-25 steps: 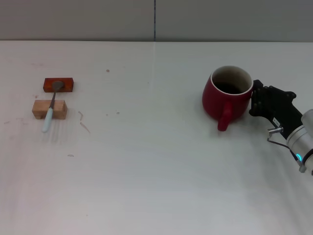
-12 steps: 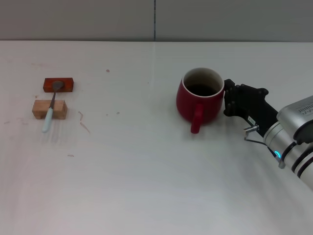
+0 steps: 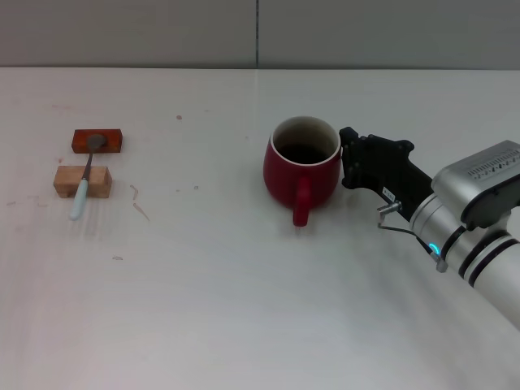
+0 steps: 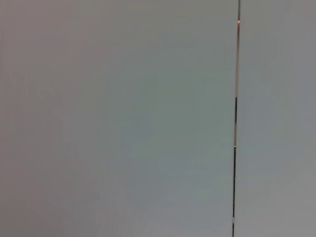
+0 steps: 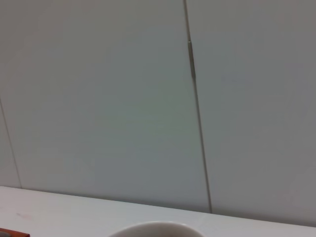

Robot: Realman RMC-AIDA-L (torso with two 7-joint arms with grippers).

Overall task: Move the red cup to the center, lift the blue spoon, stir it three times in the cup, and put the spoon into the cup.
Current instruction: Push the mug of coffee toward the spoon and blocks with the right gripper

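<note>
The red cup [image 3: 286, 175] stands upright near the middle of the white table [image 3: 244, 317], its handle towards me. Its white rim shows in the right wrist view [image 5: 150, 228]. My right gripper [image 3: 351, 159] is against the cup's right side, touching it. The blue spoon [image 3: 83, 185] lies far left, its handle across a small wooden block [image 3: 68, 181] and its bowl on a red-orange block [image 3: 114, 142]. My left gripper is out of view; the left wrist view shows only a grey wall.
A grey panelled wall [image 3: 162, 32] runs along the table's far edge. The right arm's silver forearm [image 3: 479, 219] reaches in from the right. Faint marks [image 3: 138, 203] dot the table near the blocks.
The right gripper has moved left, and the red cup has slid left with it from the right side to near the middle. The spoon and blocks have not moved.
</note>
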